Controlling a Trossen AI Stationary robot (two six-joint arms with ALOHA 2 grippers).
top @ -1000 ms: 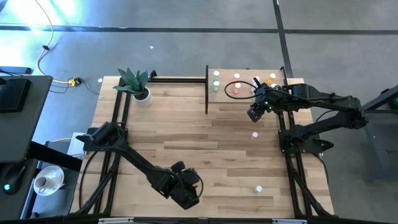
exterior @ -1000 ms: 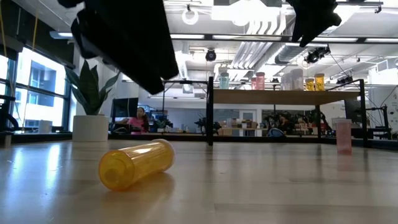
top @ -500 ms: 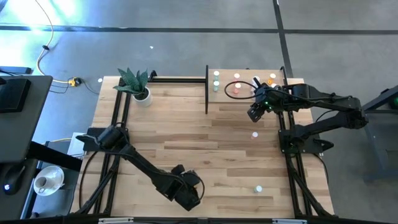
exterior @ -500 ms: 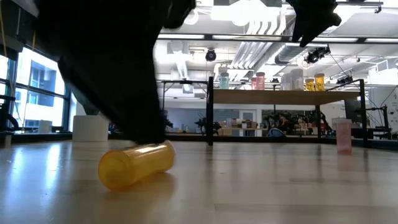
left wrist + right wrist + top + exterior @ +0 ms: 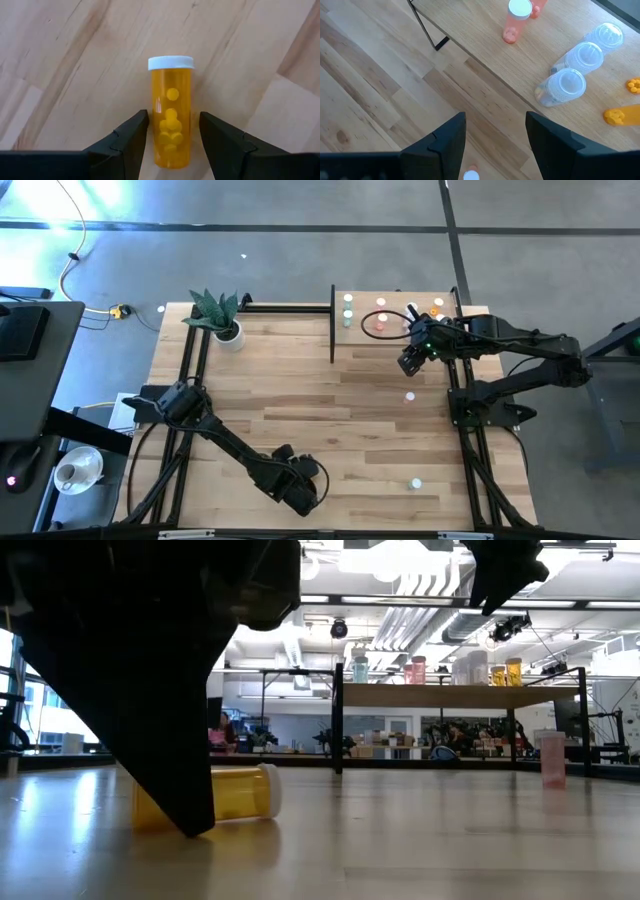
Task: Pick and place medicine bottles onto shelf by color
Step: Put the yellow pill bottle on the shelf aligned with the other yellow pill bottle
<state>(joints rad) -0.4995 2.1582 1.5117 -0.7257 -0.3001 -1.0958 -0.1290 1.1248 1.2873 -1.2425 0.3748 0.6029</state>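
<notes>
An orange medicine bottle (image 5: pixel 171 115) with a white cap lies on its side on the table near the near edge; it also shows in the low view (image 5: pixel 240 795). My left gripper (image 5: pixel 172 122) is open and low over it, one finger on each side of the bottle's lower half. My right gripper (image 5: pixel 412 362) is open and empty, above the table just off the shelf's near edge. The shelf (image 5: pixel 470 315) carries upright green, pink, clear and orange bottles. Two more bottles stand on the table, one (image 5: pixel 409 395) below my right gripper, one (image 5: pixel 416 483) near the near edge. My left gripper comes from above, pointing down, with its fingers (image 5: pixel 135 132) along both long sides of the orange bottle's bottom half (image 5: pixel 170 145). Narrow gaps show beside the bottle, and I cannot tell whether a finger touches it. The bottle lies flat on the table.
A potted plant (image 5: pixel 228 333) stands at the far left corner. Black posts and rails (image 5: pixel 332 325) border the shelf and the table's sides. In the right wrist view the shelf holds a pink bottle (image 5: pixel 516 17) and several clear ones (image 5: pixel 570 82).
My left gripper has come down over the orange bottle, its fingers now on either side of it at table height. The bottle has turned a little on the table and now lies side-on to the low view, cap to that picture's right.
</notes>
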